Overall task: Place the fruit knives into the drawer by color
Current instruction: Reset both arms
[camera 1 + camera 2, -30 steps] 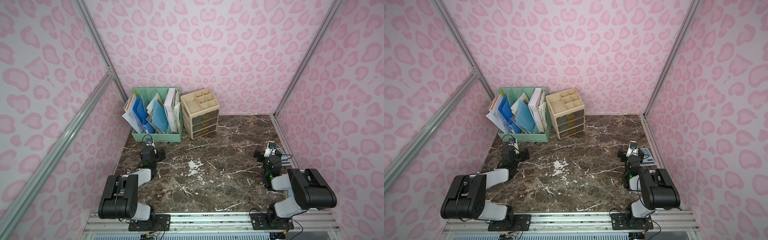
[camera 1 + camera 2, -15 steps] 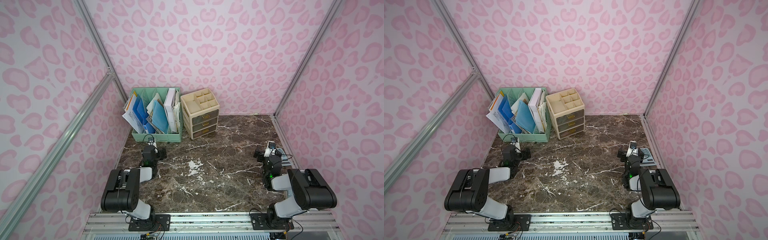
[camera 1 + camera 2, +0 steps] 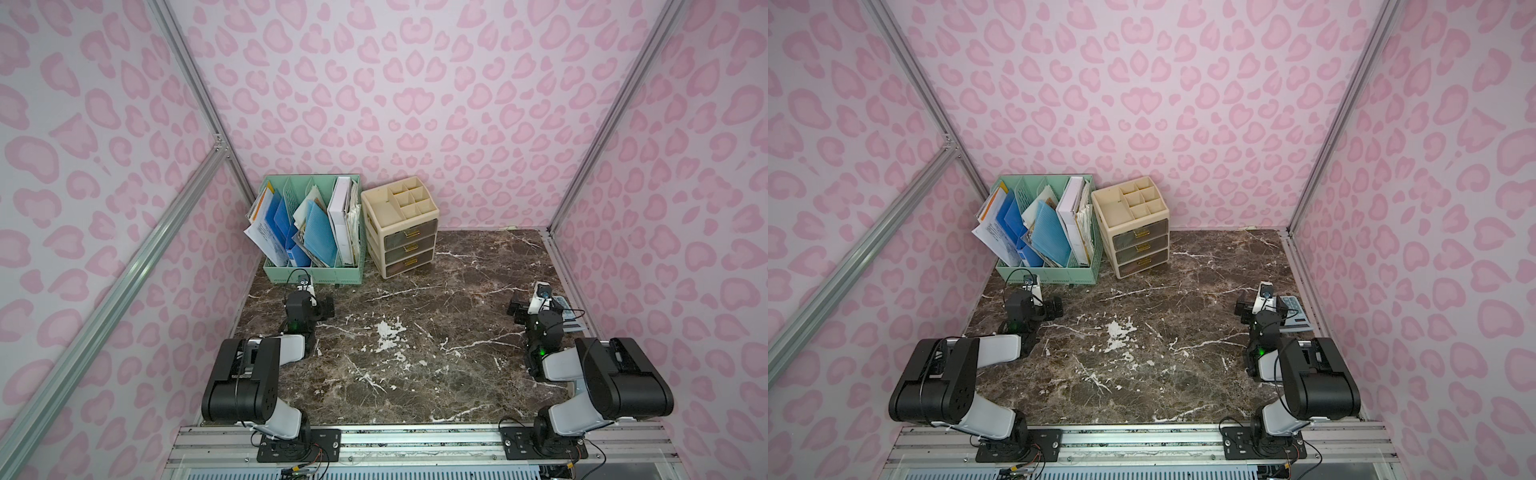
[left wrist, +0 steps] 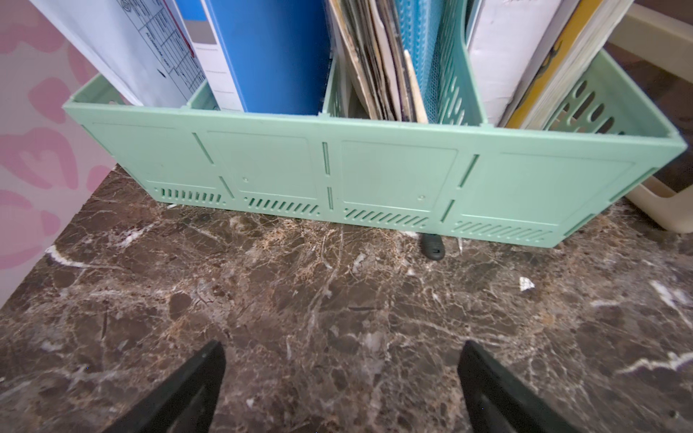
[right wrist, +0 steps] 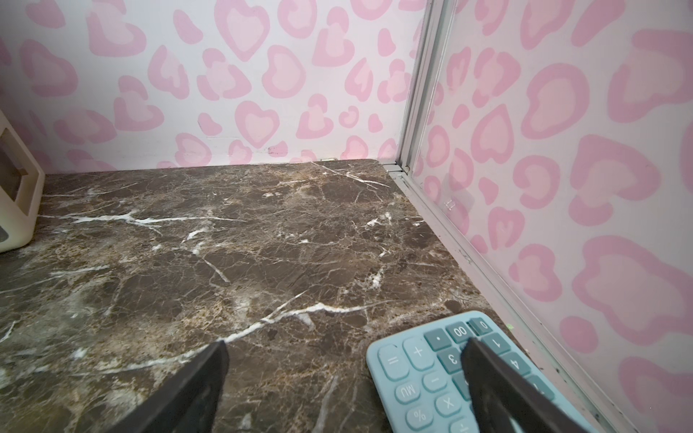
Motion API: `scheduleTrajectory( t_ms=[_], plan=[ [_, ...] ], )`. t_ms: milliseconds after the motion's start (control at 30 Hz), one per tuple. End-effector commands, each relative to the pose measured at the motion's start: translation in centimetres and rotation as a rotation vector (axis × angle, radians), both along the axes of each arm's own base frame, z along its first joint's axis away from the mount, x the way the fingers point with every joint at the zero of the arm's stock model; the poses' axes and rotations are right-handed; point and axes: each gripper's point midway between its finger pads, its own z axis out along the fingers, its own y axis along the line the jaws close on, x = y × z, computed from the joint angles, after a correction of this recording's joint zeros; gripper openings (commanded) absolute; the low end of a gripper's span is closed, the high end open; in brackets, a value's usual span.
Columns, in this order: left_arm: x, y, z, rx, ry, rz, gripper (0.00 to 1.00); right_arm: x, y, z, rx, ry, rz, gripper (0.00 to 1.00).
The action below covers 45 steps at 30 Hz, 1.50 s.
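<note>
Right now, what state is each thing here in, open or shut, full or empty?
Drawer unit: all three drawers shut, top compartments look empty.
File rack: upright, stuffed with folders and papers.
Calculator: lying flat, keys up.
Left gripper: open, holding nothing.
Right gripper: open, holding nothing.

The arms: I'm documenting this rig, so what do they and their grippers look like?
The left arm and right arm have bulky black joint housings joined by pale grey-white links, each with a green light near the wrist. Thin black cables loop at wrists and bases. The left gripper and right gripper have flat black tapering fingers.
</note>
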Motion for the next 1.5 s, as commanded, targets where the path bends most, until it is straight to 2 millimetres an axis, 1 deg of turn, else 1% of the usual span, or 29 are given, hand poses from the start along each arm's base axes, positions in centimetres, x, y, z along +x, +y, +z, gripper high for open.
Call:
scheduleTrajectory(
  t_ms=[0, 300, 833, 867, 900, 933, 967, 1000, 1067, 1133, 1167, 1467],
  plan=[
    [0.3, -0.1, 0.5, 0.005, -0.021, -0.006, 0.99, 0.2, 0.0, 1.1, 0.012, -0.048, 0.0, 1.0],
    [0.5, -0.1, 0.3, 0.005, -0.008, -0.008, 0.99, 0.2, 0.1, 1.1, 0.009, -0.048, 0.001, 1.0],
    [0.3, -0.1, 0.6, 0.004, -0.022, -0.01, 0.99, 0.2, 0.0, 1.1, 0.011, -0.047, 0.0, 1.0],
    [0.3, -0.7, 0.6, -0.01, -0.023, -0.051, 0.99, 0.2, 0.0, 1.1, 0.012, -0.047, 0.0, 1.0],
    [0.1, -2.0, 0.6, -0.046, -0.025, -0.16, 0.99, 0.2, 0.1, 1.2, 0.013, -0.05, 0.007, 1.0],
    [-0.1, -3.0, 0.8, -0.063, -0.043, -0.23, 0.99, 0.3, 0.5, 1.1, 0.01, -0.044, 0.038, 1.0],
    [-0.5, -4.0, 1.0, -0.064, -0.057, -0.3, 0.99, 0.7, 1.7, 0.8, -0.001, -0.024, 0.118, 1.0],
    [-0.6, -4.0, 1.0, -0.063, -0.058, -0.303, 0.99, 1.0, 2.4, 0.8, -0.006, -0.019, 0.173, 1.0],
    [-0.3, -3.5, 0.9, -0.071, -0.049, -0.279, 0.99, 0.9, 2.4, 0.8, -0.002, -0.021, 0.181, 1.0],
    [0.3, 0.1, 0.3, -0.049, -0.009, -0.038, 0.99, 0.9, 2.4, 0.8, -0.001, -0.022, 0.18, 1.0],
    [0.5, 0.3, 0.6, -0.042, -0.018, -0.016, 0.98, 1.0, 2.4, 0.9, -0.001, -0.023, 0.18, 1.0],
    [0.4, 0.2, 0.5, -0.027, -0.014, -0.013, 0.98, 0.9, 2.4, 0.9, -0.001, -0.023, 0.181, 1.0]
  ],
)
